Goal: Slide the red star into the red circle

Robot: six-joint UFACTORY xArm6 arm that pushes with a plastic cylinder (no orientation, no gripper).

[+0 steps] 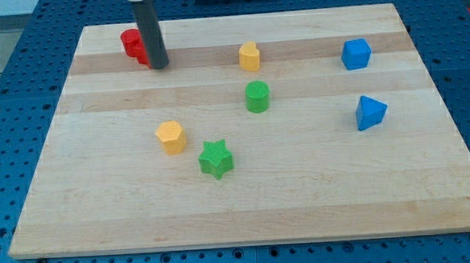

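The single camera looks down on the wooden worktop (247, 211) from above and beyond its near long edge, tilted forward, so the far edge runs shorter along the view's top and the near edge spreads wide along the view's bottom. It stands far enough back to take in nearly the whole board, with a border of blue perforated base (9, 119) showing on every side. Where the camera is mounted cannot be told, and no second view overlaps it.
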